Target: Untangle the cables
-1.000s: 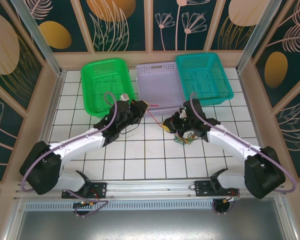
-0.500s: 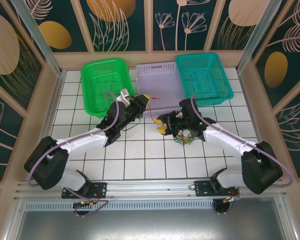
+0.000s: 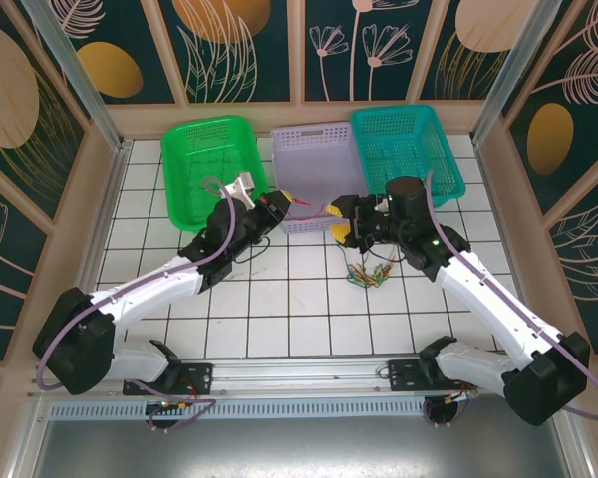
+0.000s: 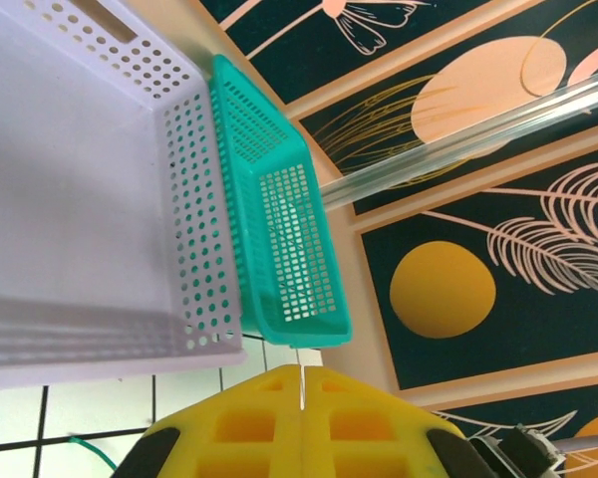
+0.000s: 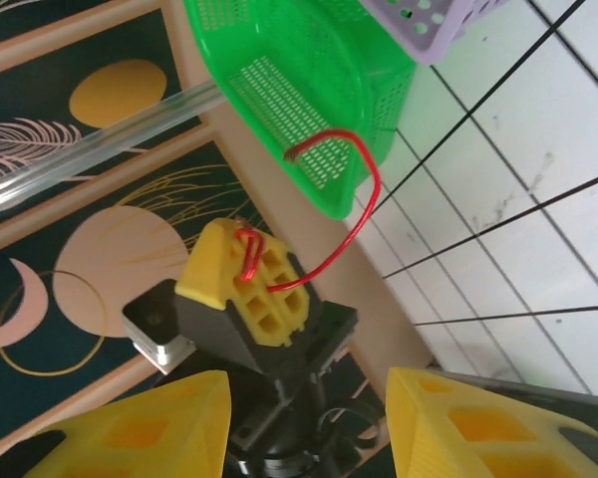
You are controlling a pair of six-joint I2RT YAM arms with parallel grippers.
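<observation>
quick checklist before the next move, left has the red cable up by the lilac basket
1. left gripper shut on the red cable: ok, the wire is pinched between its fingers.
2. right gripper open and holding nothing: ok.
3. red cable apart from the heap of cables: ok, it loops in the air with one end free.
4. heap of cables untangled: not ok, green, yellow and orange wires lie bunched on the table.
5. left gripper over the lilac basket: cannot tell, it sits right at the near rim.
</observation>
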